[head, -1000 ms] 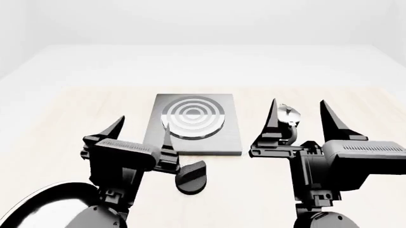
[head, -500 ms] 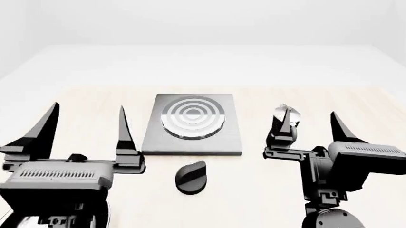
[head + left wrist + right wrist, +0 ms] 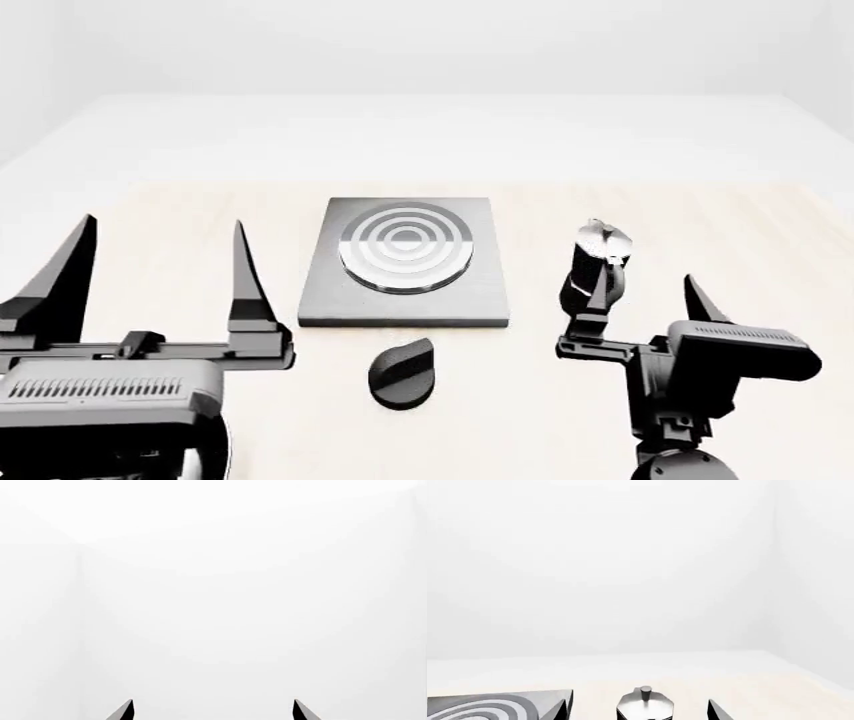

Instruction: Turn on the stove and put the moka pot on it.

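Left gripper [image 3: 158,265] now clear of knob [image 3: 402,372], wide open, empty; right gripper [image 3: 649,292] open, lining up in front of moka pot [image 3: 599,262]; stove [image 3: 404,262] bare

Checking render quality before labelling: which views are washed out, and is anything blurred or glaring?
Head view: sharp, evenly lit, with bright glare on the stove rings and the moka pot top, and only faint shadows. Left wrist view: nearly all blank white, only the left hand finger tips showing. Right wrist view: mostly white wall, the pot lid and a stove corner cropped at the edge.
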You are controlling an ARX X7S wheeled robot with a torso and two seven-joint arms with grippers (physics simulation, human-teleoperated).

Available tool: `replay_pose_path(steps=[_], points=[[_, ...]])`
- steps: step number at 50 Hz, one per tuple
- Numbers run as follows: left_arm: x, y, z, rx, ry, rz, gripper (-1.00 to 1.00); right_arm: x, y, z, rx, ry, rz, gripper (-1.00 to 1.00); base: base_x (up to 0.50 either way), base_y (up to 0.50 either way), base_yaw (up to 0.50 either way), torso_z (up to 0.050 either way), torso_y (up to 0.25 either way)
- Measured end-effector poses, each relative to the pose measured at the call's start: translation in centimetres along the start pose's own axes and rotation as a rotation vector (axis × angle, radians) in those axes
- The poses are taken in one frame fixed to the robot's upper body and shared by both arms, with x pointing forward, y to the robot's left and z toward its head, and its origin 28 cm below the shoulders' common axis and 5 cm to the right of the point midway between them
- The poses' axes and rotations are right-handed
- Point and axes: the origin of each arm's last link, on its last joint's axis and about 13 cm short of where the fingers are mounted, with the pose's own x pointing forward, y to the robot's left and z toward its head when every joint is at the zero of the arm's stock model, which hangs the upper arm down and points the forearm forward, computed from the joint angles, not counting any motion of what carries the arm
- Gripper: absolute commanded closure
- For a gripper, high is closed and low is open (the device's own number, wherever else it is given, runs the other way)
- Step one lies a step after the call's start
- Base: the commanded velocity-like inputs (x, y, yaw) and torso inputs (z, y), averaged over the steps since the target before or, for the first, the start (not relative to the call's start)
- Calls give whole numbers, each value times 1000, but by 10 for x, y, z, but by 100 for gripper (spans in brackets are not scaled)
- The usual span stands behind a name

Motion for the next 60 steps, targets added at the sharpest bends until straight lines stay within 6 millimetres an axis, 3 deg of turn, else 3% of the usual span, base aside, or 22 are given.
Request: replay_pose_path(steps=[27,60], points=[[-1,-3,-2,-5,4,-10,-100,1,-3,-38,-30,107,-27,-100,0,0,0,0,0],[0,-5,-4,-18,12,-25,-100,31,-1,-69,-67,193,-55,-100,0,0,0,0,0]])
